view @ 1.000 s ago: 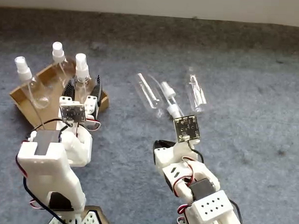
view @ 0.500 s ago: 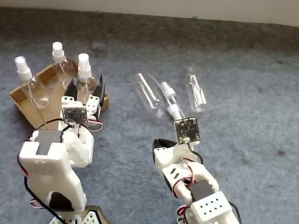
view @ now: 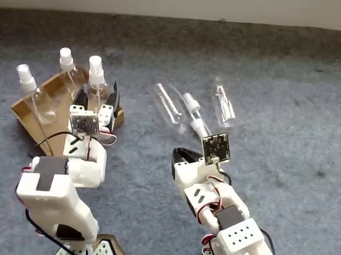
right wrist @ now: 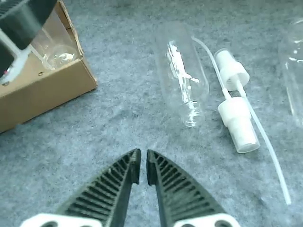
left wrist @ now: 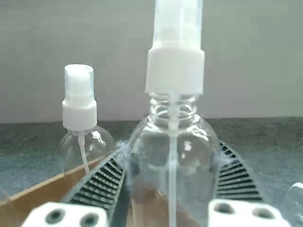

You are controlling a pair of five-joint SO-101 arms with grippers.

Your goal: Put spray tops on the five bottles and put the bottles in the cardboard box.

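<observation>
my left fingers (left wrist: 102, 182) hold a capped bottle (left wrist: 173, 161) upright, i think just above the near corner of the cardboard box (left wrist: 33, 203). my right fingers (right wrist: 120, 184) are pressed together, empty; a bare bottle (right wrist: 182, 75) lies ahead, mouth toward them.

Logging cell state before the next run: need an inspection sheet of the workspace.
Surface: grey carpet.
Job's things: cardboard box holds two capped bottles; two uncapped bottles and two spray tops lie on the carpet.
Clutter: nothing seen.
Grippers: left gripper shut on a third capped bottle at the box; right gripper shut, empty, above carpet.
Cables: servo wires on both arms, clear of the bottles.
Surroundings: pale wall behind.
</observation>
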